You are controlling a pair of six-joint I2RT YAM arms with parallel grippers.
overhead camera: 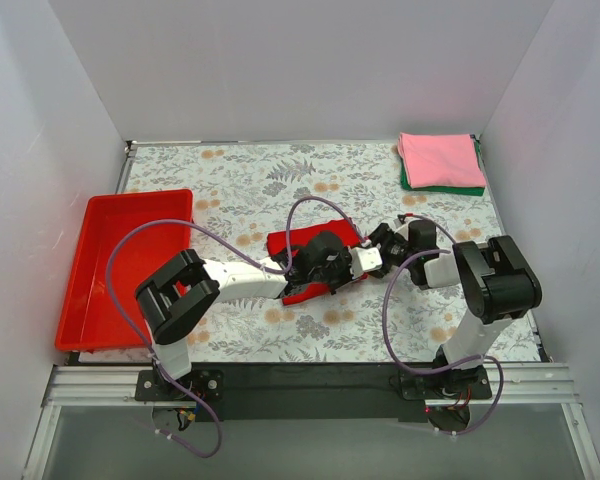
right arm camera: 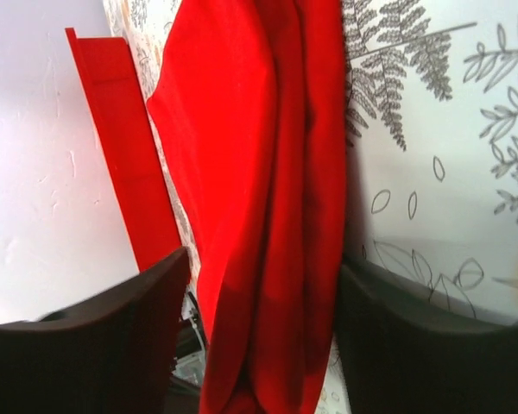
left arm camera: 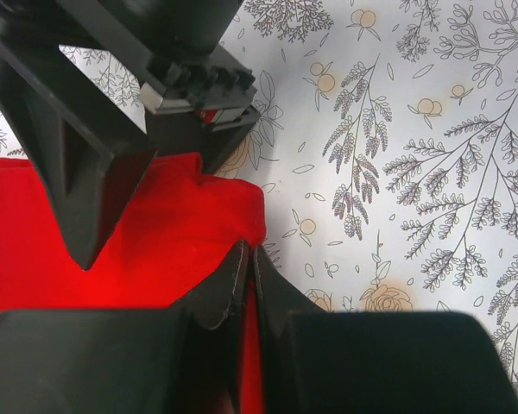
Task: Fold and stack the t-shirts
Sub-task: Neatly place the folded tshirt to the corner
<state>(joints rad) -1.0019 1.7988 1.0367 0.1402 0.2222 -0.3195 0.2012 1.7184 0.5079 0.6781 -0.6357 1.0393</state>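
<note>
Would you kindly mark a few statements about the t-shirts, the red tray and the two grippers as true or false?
1. The pink t-shirt lies folded on top of the dark green t-shirt. True.
2. The red t-shirt lies inside the red tray. False: it is on the table, right of the tray, under both arms.
3. The left gripper is wide open. False: it is shut at the red t-shirt's edge, with red cloth showing between its fingers.
4. The right gripper has its fingers apart with red cloth between them. True.
</note>
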